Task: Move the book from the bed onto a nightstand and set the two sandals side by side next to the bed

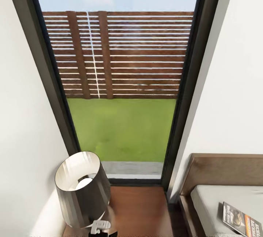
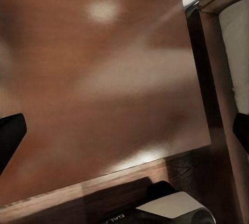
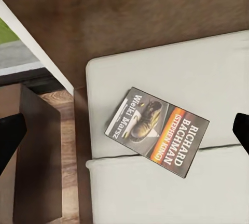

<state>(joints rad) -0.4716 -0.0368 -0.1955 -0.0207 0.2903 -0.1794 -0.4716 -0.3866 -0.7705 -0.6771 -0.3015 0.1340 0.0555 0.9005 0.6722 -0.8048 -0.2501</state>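
Hovering with jaws spread wide and empty, the right gripper (image 3: pixel 124 130) hangs above the book (image 3: pixel 157 131), which lies flat on the bed (image 3: pixel 207 68) near the headboard; a thin paperback could slide on the mattress rather than lift. The left gripper (image 2: pixel 124 130), likewise spread, hangs over the nightstand (image 2: pixel 93 79).

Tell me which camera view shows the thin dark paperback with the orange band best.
The right wrist view: the whole paperback lies flat on the pale-grey mattress, its lettering readable. The head view catches it cut off at the frame's corner.
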